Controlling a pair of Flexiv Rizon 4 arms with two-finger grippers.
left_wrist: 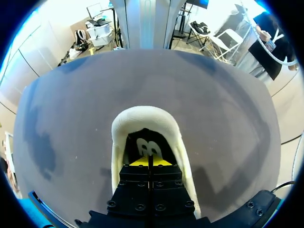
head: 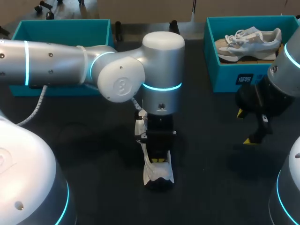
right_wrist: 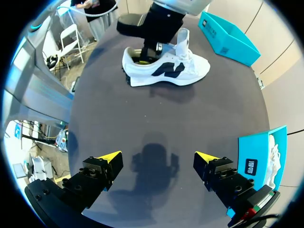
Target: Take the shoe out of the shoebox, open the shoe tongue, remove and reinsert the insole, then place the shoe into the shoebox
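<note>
Two claws in the head view: left claw (head: 159, 161) reaches down into the shoe (head: 152, 174) mid-table, and right claw (head: 244, 127) hangs well apart, just before the box (head: 225, 77) wall. Left wrist: its fingers are pressed together inside the shoe's collar. Right wrist: right claw is spread over the table (right_wrist: 142, 118), with the shoe well ahead and the box edge beside one finger.

Your white shoe (right_wrist: 166, 69) carries a dark navy side mark and sits on a charcoal bench (head: 84, 159). Beyond that shoe, the left shoebox (head: 61, 33) and right shoebox (head: 234, 75) are teal. The second shoe (head: 248, 42) is pale grey and beige with white laces. The right claw (right_wrist: 156, 157) has yellow tips.
</note>
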